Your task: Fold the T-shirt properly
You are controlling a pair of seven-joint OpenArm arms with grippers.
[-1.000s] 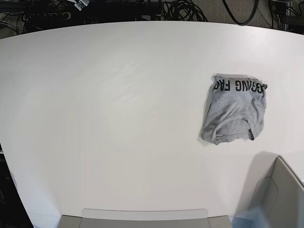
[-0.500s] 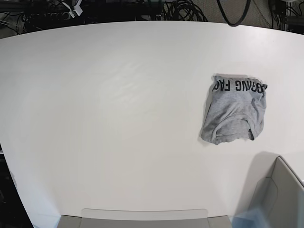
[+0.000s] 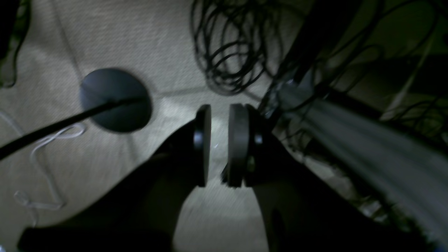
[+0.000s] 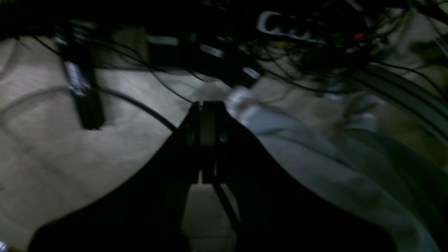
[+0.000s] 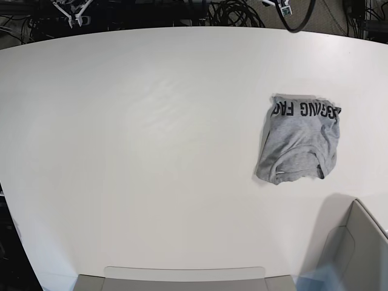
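The T-shirt (image 5: pixel 299 140) lies folded into a small heather-grey bundle on the right part of the white table (image 5: pixel 151 151), with black block lettering along its far edge. Both grippers are away from it, beyond the table's far edge. Only small white parts of them show in the base view: the left gripper (image 5: pixel 280 6) at the top right and the right gripper (image 5: pixel 74 8) at the top left. In the left wrist view the left gripper (image 3: pixel 219 109) hangs over carpet, its pads a narrow gap apart and empty. In the right wrist view the right gripper (image 4: pixel 206 105) is shut and empty.
A grey box (image 5: pixel 359 248) stands at the table's front right corner and a grey panel (image 5: pixel 182 277) along the front edge. Cables (image 5: pixel 236 12) lie on the floor behind the table. A dark round stand base (image 3: pixel 115 99) sits on the carpet.
The white gripper part at the top left has shifted further left, and a white part has come into view at the top right. The T-shirt has not moved.
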